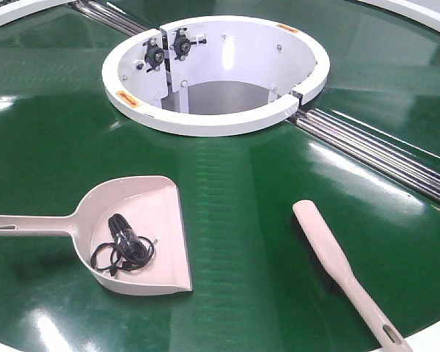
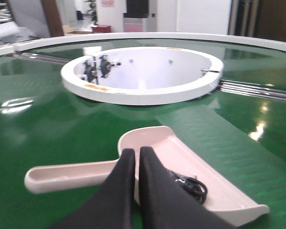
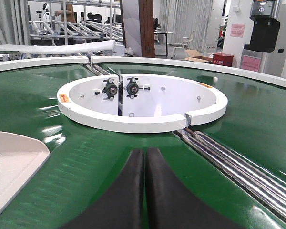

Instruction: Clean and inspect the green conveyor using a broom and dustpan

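Exterior front-facing view gives me the glossy dark green circular conveyor point(image 1: 242, 198) with its white central ring point(image 1: 213, 121) and silver metal rails point(image 1: 381, 150). The pale pink-beige plastic dustpan point(image 1: 158, 213) lies left, a coiled black cable point(image 1: 125, 246) inside it — the slim pink-beige hand broom point(image 1: 337, 268) lies well apart, right. Nothing sits between them. Left tool point(image 2: 136, 155) points toward the dustpan ahead, clenched; right tool point(image 3: 144, 155) is clenched too.
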